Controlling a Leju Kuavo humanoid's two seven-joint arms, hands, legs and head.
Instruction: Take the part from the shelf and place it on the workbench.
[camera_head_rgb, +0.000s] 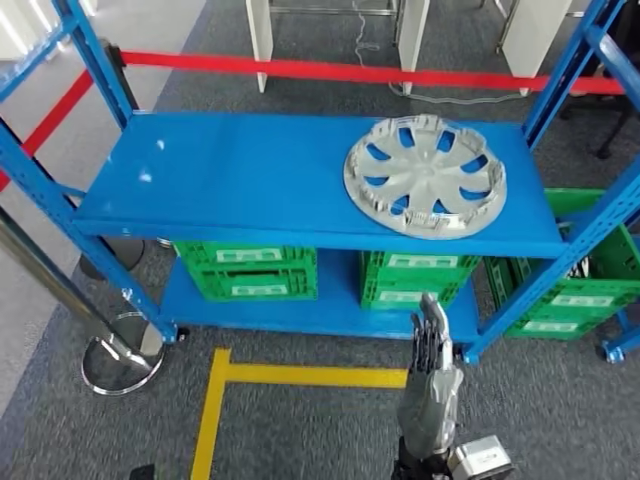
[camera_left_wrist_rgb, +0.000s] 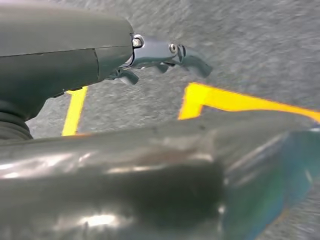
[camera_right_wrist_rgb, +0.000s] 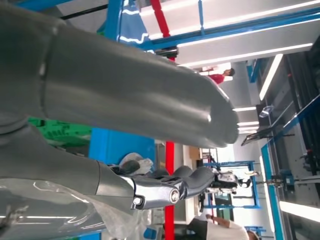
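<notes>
Silver hubcap (camera_head_rgb: 425, 176), blue shelf (camera_head_rgb: 226, 180), green crates (camera_head_rgb: 246, 270).

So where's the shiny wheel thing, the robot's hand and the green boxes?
Wheel cover (camera_head_rgb: 425, 176), head view: its centre hub.
Right hand (camera_head_rgb: 430, 385), head view: back of the palm.
Green crate (camera_head_rgb: 245, 270), head view: its front wall.

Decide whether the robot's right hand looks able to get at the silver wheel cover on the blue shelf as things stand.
Probably yes. The wheel cover lies flat on the shelf, near its front edge, with nothing on top, and the right hand is raised below it, holding nothing.
</notes>
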